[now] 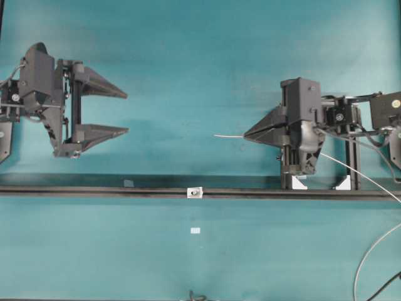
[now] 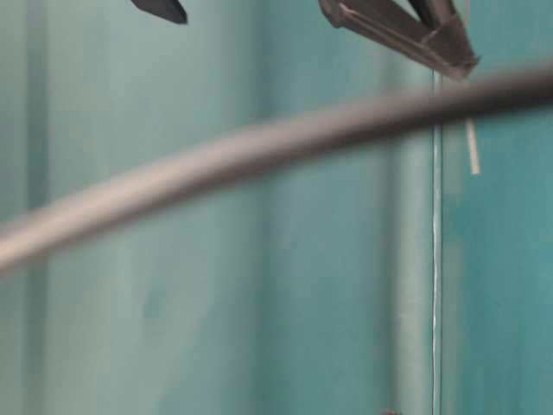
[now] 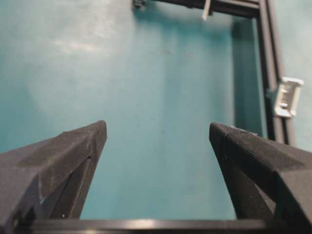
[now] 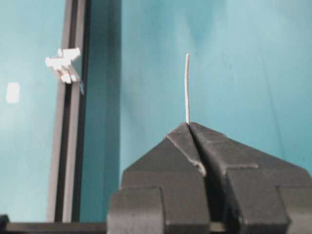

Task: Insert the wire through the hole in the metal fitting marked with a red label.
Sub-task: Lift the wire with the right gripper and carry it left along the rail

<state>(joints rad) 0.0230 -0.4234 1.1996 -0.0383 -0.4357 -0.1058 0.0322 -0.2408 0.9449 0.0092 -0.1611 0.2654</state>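
The thin pale grey wire (image 4: 186, 87) is clamped in the right gripper (image 1: 247, 135), while the left gripper (image 1: 127, 113) is held wide apart and empty. The small silvery square metal fitting (image 1: 195, 192) on the dark rail (image 1: 94, 190) is well apart from the tip; the hole could be missed if the limp free end sags or bends.

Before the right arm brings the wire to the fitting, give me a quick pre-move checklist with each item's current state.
1. Right gripper shut on wire: ok.
2. Free wire end sticks out straight past the tips: ok.
3. Wire tip lined up with the hole: not ok, it hangs apart from the fitting.
4. Fitting seated on the rail: ok.
5. Left gripper open, holding nothing: ok.
6. Hole unobstructed: cannot tell, too small.
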